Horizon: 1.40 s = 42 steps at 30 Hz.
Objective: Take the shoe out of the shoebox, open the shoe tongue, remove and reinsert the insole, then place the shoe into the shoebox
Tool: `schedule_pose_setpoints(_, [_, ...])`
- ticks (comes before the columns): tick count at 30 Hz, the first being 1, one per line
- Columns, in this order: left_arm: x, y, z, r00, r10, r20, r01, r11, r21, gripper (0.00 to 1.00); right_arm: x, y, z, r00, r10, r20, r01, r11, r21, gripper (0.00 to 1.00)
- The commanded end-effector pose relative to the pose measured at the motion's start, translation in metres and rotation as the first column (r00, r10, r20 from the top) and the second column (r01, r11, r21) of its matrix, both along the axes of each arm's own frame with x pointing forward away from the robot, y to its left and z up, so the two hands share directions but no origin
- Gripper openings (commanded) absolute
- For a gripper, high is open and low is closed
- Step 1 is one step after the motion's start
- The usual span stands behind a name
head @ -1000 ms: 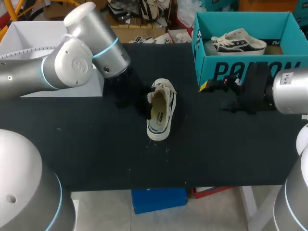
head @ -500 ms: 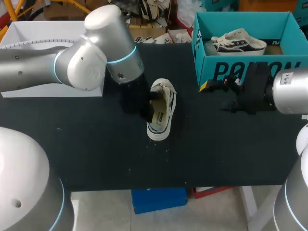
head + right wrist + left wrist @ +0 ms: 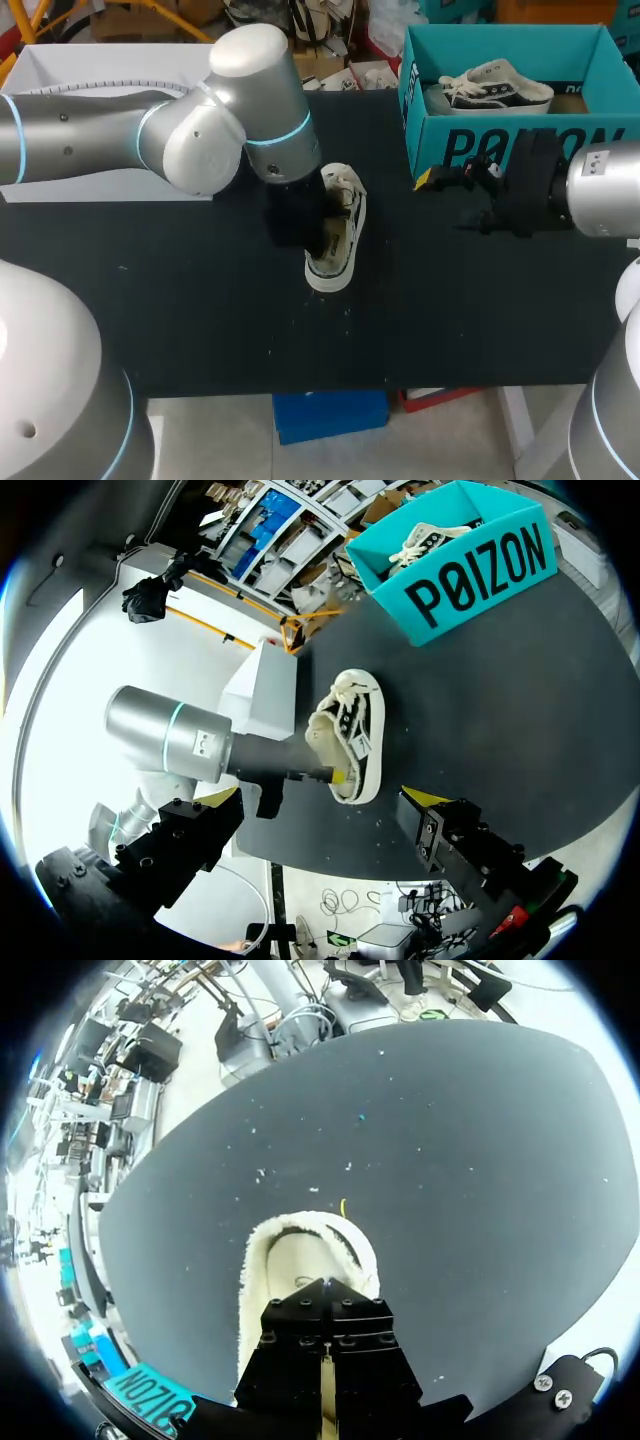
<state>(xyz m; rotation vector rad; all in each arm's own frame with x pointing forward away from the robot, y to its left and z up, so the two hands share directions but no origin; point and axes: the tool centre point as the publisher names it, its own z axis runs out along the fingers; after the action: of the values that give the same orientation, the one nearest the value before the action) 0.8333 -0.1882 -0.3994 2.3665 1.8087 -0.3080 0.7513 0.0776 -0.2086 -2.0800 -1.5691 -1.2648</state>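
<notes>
Noting shoe [image 3: 348, 225] at frame centre on table [image 3: 200, 300]; left tool [image 3: 326, 1295] pressed together inside its opening, right tool [image 3: 320, 798] spread. Likely light, soft canvas, floppy insole [image 3: 300, 1255]; pinch insole's heel edge.

Left pincer [image 3: 326, 1295] pressed together, pointing down; right pincer [image 3: 318, 800] spread wide.

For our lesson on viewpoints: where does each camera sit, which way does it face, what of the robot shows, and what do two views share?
Head view: above and behind, looking down on the table; left arm over the shoe, right arm beside the shoebox.
Left wrist view: on the left arm, looking into the shoe; its black mount shows.
Right wrist view: on the right arm, facing the shoe; its open fingers show.
Shared: head and right wrist both show shoe, shoebox, left arm.
</notes>
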Motion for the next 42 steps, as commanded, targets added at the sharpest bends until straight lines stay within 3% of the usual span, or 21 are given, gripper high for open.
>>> schedule_pose_setpoints(1, [0.001,-0.008,-0.011,1.0,0.01,-0.01,-0.01,1.0,0.011,0.0,0.0,0.0,0.0,1.0,0.0,0.0,0.0,1.0,0.0,1.0])
schedule_pose_setpoints(13, [0.001,-0.013,-0.03,0.998,0.029,-0.047,-0.029,1.0,0.009,0.0,0.0,0.0,0.0,1.0,0.0,0.0,0.0,1.0,0.0,1.0])
schedule_pose_setpoints(24, [0.001,-0.006,0.016,0.991,0.038,-0.131,-0.048,0.996,-0.073,0.0,0.0,0.0,0.0,1.0,0.0,0.0,0.0,1.0,0.0,1.0])
schedule_pose_setpoints(35, [0.004,0.011,0.054,0.99,0.065,-0.129,-0.078,0.992,-0.099,0.0,0.0,0.0,0.0,1.0,0.0,0.0,0.0,1.0,0.0,1.0])
schedule_pose_setpoints(38, [0.005,0.017,0.064,0.99,0.071,-0.121,-0.083,0.992,-0.092,0.07,0.0,0.0,0.0,1.0,0.0,0.0,0.0,1.0,0.0,1.0])
schedule_pose_setpoints(42, [0.008,0.029,0.073,0.989,0.101,-0.112,-0.112,0.989,-0.092,0.08,0.0,0.0,0.0,1.0,0.0,0.0,0.0,1.0,0.0,1.0])
